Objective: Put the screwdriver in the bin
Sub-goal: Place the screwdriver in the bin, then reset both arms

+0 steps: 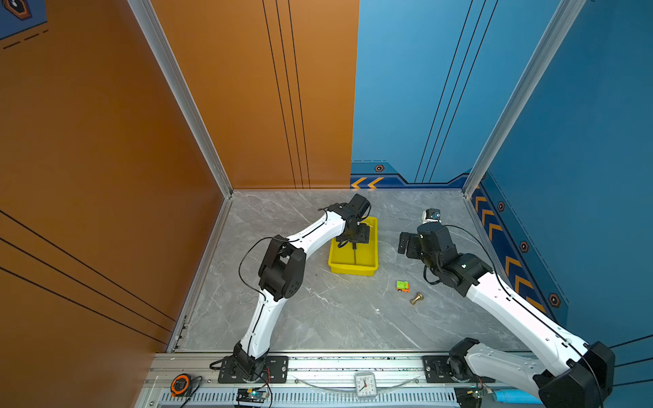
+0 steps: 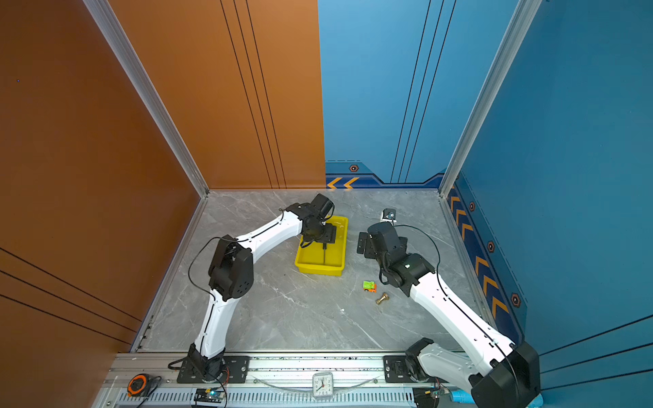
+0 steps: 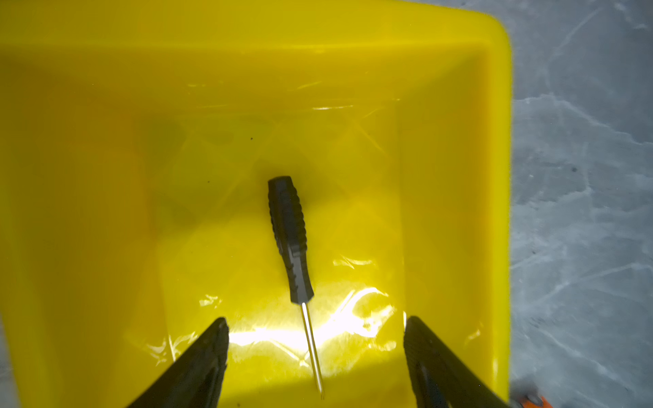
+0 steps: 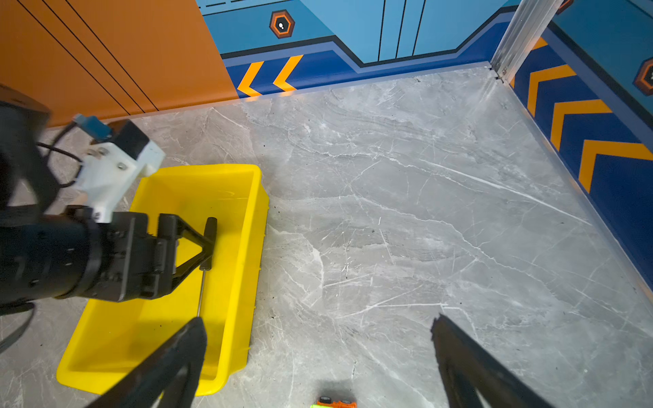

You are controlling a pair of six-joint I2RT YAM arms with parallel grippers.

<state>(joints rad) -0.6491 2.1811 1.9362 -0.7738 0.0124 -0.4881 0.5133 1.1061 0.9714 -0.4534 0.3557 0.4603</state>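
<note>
Left wrist view: your left gripper (image 3: 316, 320) has its jaws spread, holding nothing. Just beyond and between them the screwdriver (image 3: 289, 240) lies on the floor of the bin (image 3: 503, 141), shaft tip nearest, handle pointing away. Your right gripper (image 4: 318, 318), also spread, hangs farther off beside the bin.

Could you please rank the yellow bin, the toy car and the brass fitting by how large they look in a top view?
1. yellow bin: by far the largest.
2. toy car: far smaller.
3. brass fitting: about the car's length but slimmer, so nearly tied.
</note>
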